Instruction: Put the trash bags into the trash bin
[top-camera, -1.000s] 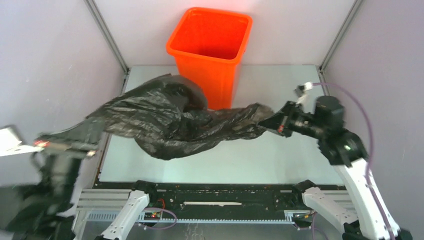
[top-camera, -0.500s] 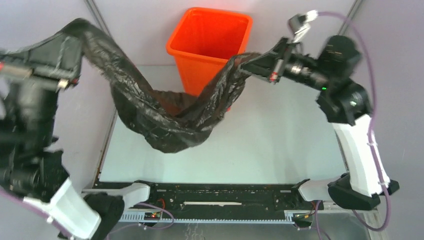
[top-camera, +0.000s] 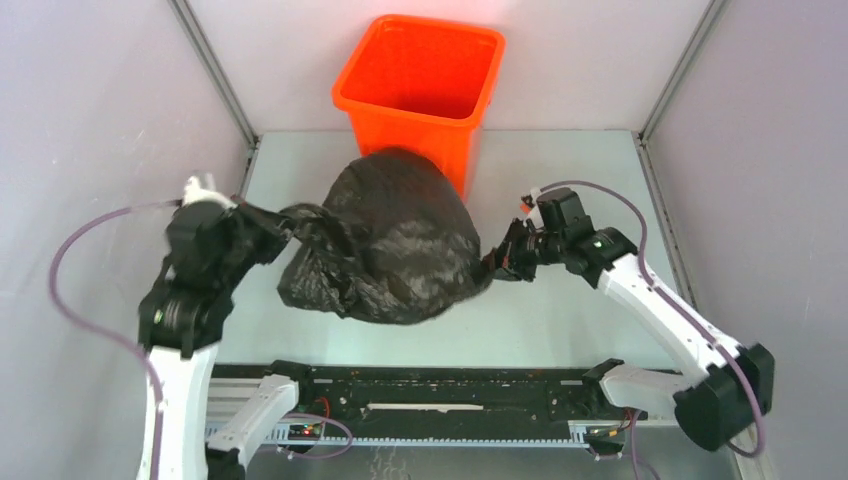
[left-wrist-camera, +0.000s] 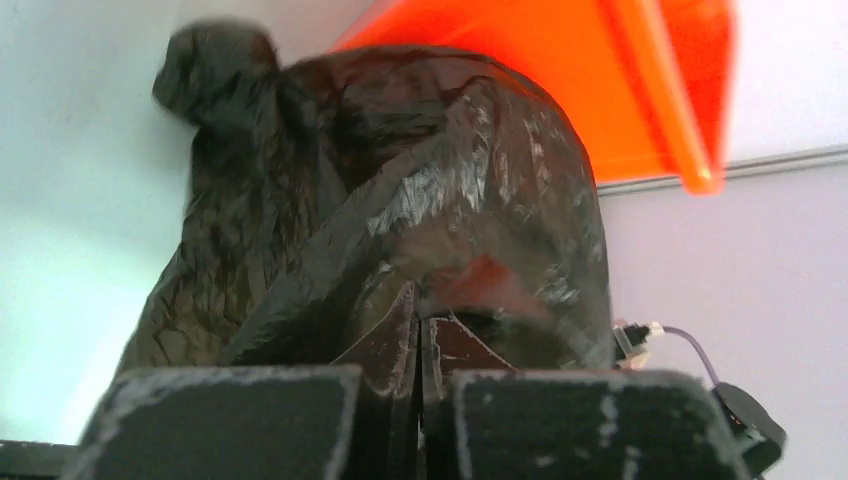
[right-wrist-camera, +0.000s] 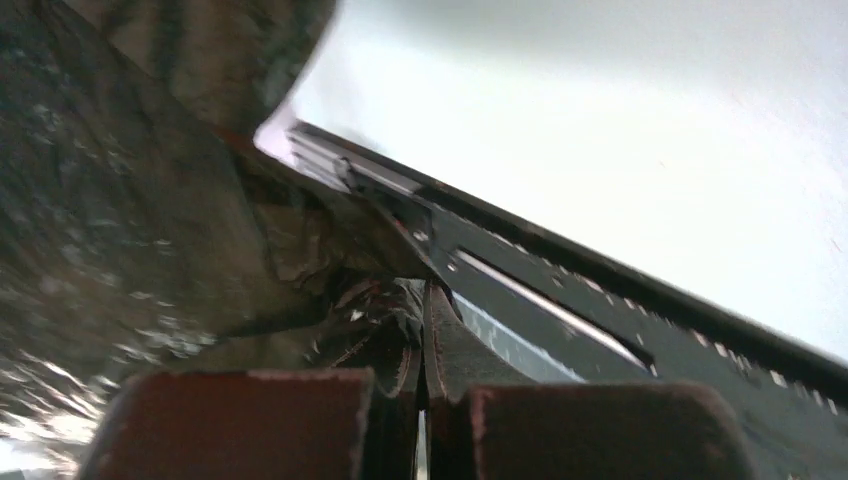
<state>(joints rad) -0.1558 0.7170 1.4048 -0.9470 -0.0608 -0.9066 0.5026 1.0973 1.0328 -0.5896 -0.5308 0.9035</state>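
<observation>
Looking down from above, the black trash bag (top-camera: 385, 240) hung puffed out between the grippers above the table (top-camera: 570, 320), outside the orange bin (top-camera: 420, 140) and just in front of its near wall. The left gripper (top-camera: 288, 222) was clamped tight on a twisted corner at the bag's left side. The right gripper (top-camera: 497, 262) pinched the film at the bag's right edge.

From the left wrist, the left gripper (left-wrist-camera: 418, 375) had its fingers pressed together on a fold of film. The bag (left-wrist-camera: 400, 200) rose ahead, and the bin (left-wrist-camera: 560, 90) stood blurred behind it.

From the right wrist, the right gripper (right-wrist-camera: 425, 385) was likewise closed on a crease. The bag (right-wrist-camera: 120, 250) filled the left, and a dark rail (right-wrist-camera: 600, 310) crossed the pale table (right-wrist-camera: 650, 120).
</observation>
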